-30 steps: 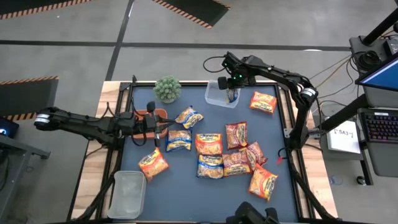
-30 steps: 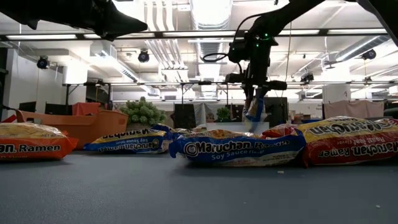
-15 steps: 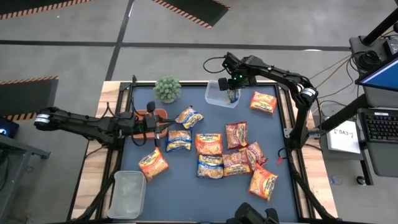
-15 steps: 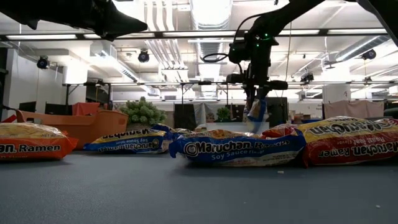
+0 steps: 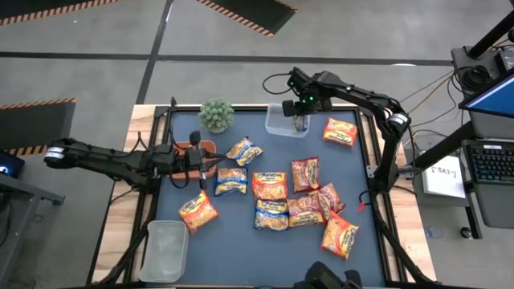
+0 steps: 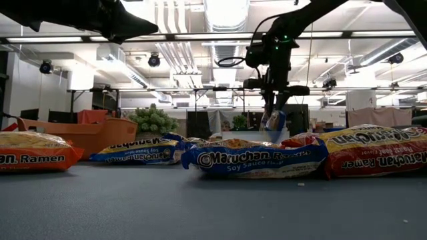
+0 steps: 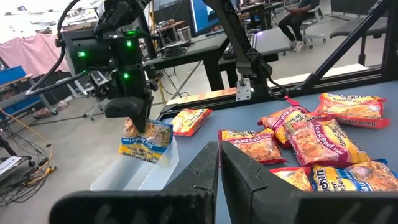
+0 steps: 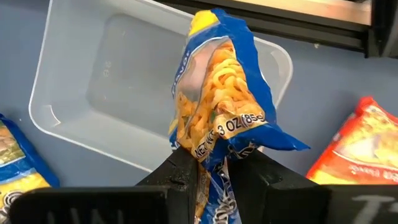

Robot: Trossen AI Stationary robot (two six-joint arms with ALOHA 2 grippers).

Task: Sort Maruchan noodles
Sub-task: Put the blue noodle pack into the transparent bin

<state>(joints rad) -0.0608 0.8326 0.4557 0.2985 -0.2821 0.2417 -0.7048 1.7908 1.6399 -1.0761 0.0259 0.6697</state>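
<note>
My right gripper (image 5: pixel 300 119) is shut on a blue-and-yellow noodle packet (image 8: pixel 217 93) over the clear tub (image 5: pixel 277 122) at the table's far edge. In the left wrist view the packet (image 7: pixel 146 142) hangs under that gripper (image 7: pixel 138 119) above the tub (image 7: pixel 127 180). Several more Maruchan packets, orange, blue and red (image 5: pixel 271 186), lie flat on the blue mat. My left gripper (image 5: pixel 205 164) waits shut at the table's left side, level, holding nothing. My right gripper pinches the packet's crimped end (image 8: pixel 210 155) between its two fingers. The fingers come from above, pointing steeply down. The packet hangs below them over the tub, slightly tilted; whether its lower end (image 7: pixel 144 158) touches the tub I cannot tell.
A second clear tub (image 5: pixel 165 249) stands at the near left corner. A small green plant (image 5: pixel 215 115) and an orange tray (image 6: pixel 100 135) sit at the far left. One orange packet (image 5: pixel 340 131) lies right of the far tub.
</note>
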